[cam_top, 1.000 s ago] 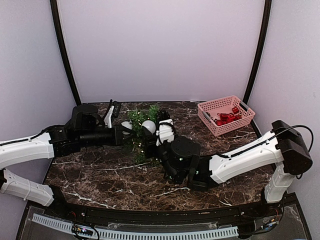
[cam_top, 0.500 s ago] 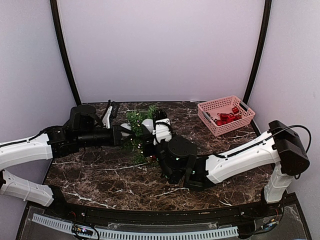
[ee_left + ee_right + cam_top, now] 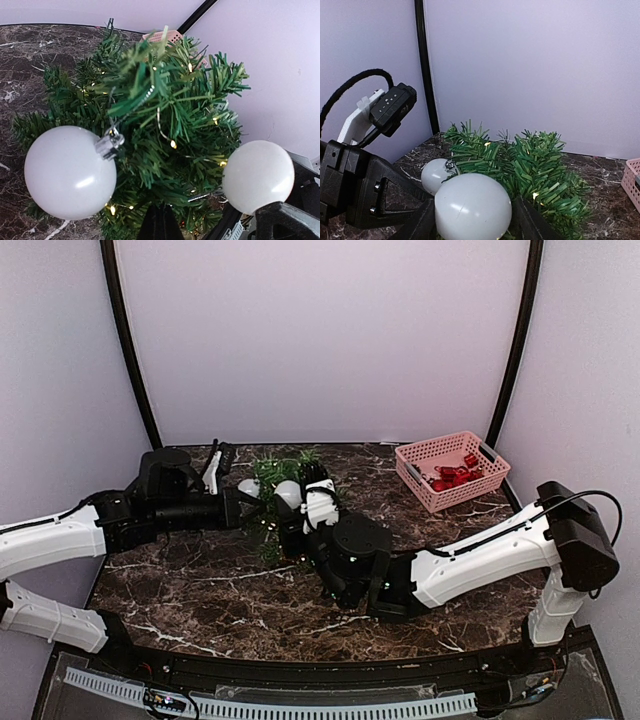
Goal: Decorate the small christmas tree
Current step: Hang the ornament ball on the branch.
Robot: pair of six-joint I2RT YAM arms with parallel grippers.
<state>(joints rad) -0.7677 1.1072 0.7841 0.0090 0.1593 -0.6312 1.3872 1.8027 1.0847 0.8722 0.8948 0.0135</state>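
Right gripper point(image 3: 473, 223) is opening around a white bauble point(image 3: 472, 204) at the small christmas tree point(image 3: 272, 476). Tree is sitting mid-back on the marble table point(image 3: 200, 590), well left of the pink basket point(image 3: 470, 490). Left gripper point(image 3: 236, 508) is clamping shut well above its base. Right jaws are flanking the bauble; I cannot tell if they are gripping. Second white bauble point(image 3: 70, 172) is hanging from a branch.
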